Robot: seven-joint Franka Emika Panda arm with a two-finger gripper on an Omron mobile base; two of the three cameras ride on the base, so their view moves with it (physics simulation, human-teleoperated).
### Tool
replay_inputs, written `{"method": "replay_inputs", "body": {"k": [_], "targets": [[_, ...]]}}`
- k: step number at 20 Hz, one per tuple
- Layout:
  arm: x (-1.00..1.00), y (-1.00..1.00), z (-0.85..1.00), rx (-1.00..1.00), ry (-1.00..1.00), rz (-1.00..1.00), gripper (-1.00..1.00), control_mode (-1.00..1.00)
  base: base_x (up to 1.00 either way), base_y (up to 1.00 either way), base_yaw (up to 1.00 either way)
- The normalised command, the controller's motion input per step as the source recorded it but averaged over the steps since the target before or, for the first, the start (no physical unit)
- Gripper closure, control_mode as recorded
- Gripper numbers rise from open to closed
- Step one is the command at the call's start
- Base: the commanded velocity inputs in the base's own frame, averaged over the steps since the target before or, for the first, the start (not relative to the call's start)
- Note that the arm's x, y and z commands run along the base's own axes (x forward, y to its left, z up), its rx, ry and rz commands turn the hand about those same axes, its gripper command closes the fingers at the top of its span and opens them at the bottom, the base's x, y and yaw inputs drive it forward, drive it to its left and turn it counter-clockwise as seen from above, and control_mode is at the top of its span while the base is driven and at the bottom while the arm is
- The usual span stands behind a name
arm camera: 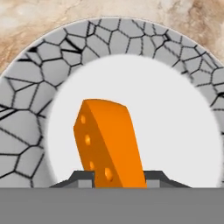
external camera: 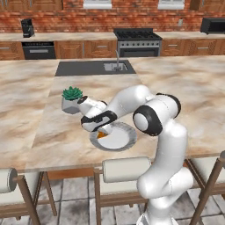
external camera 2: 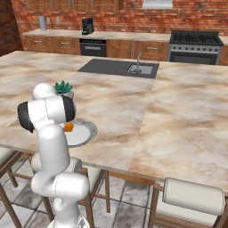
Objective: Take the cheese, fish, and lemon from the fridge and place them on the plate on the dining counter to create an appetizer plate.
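I had the gripper (arm camera: 119, 177) low over the plate (arm camera: 39, 87), and the cheese (arm camera: 109, 142) stood between its two dark finger tips (arm camera: 83, 178), right over the white middle of the plate. The tips sat close on both sides of the wedge, only a little way apart, but I could not tell if they were squeezing it or had just let go. From the left base view I saw the orange wedge (external camera: 102, 135) poking out under the hand, above the plate (external camera: 123, 139) on the dining counter (external camera: 35, 110), near a small potted plant (external camera: 71, 99). I thought the cheese would be light and fairly stiff, a bit smooth on its flat sides, so it could slip or tip over. The best place to hold it looked like the two wide flat sides, low down near the thick end, with a soft squeeze so it would not dent.
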Motion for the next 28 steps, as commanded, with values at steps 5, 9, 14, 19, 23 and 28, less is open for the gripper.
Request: {"method": "replay_inputs", "body": {"k": [5, 9, 14, 19, 23, 28], "targets": [[0.00, 0.00, 0.01, -0.01, 0.00, -0.05, -1.00, -1.00, 0.00, 0.00, 0.00], [-0.39, 0.00, 0.49, 0.00, -0.04, -0.02, -1.00, -1.00, 0.00, 0.00, 0.00], [-0.78, 0.00, 0.98, 0.08, -0.18, 0.00, -1.00, -1.00, 0.00, 0.00, 0.00], [-0.98, 0.00, 1.00, 0.17, -0.16, 0.00, -1.00, -1.00, 0.00, 0.00, 0.00], [-0.97, -0.20, 1.00, 0.26, -0.03, 0.02, -1.00, -1.00, 0.00, 0.00, 0.00], [-0.80, -0.35, 1.00, 0.34, 0.09, 0.14, -1.00, -1.00, 0.00, 0.00, 0.00]]}}
